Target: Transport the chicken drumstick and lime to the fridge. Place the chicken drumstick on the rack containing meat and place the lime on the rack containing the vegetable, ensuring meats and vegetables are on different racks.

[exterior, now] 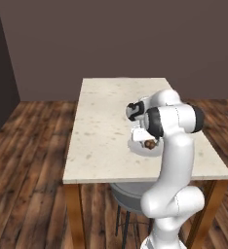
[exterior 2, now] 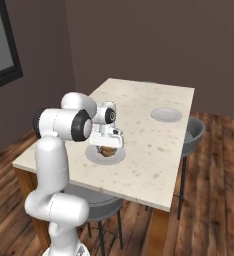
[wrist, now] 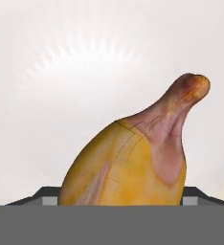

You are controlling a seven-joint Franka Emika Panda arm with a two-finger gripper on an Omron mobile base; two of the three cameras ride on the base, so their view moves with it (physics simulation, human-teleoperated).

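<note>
Gripper (exterior 2: 107, 148) | grip state: cannot tell | chicken drumstick (wrist: 133, 158) directly below between fingers, on plate (exterior 2: 95, 156) | long axis: tip up-right in hand view

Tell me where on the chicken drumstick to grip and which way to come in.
Grip the chicken drumstick across its plump golden end, coming straight down from above. It lies on a white plate on the table, so the sides are the open faces. The narrow, darker tip tapers away and would probably slip. The gripper is already low over it, one finger to each side in the hand view.
</note>
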